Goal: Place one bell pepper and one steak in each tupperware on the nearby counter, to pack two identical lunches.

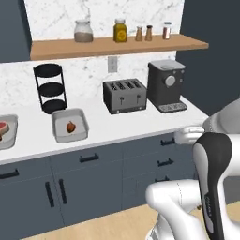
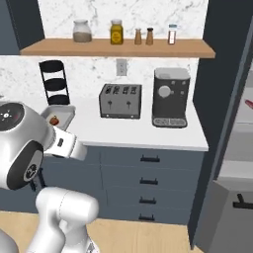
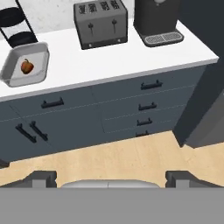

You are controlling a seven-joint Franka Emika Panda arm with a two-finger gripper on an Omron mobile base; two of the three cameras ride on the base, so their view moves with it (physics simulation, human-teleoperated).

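"Nearest us, the gripper (image 3: 111, 177) hangs wide open over the floor, holding nothing."

"So what would you do next?"

"I'd say fetch a steak for the closer tupperware (image 1: 70, 125). It sits on the counter (image 1: 140, 123) just in front of the black tiered rack (image 1: 50, 87), with one bell pepper (image 1: 71, 126) inside."

"And the other tub?"

"The second tupperware (image 1: 6, 131) is at the left edge, with what looks like a steak (image 1: 3, 127) in it. Come down from above, clear of the toaster (image 1: 124, 95) and coffee machine (image 1: 166, 85) behind."

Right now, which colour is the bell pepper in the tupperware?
Orange-red bell pepper, seen best in the hand view.
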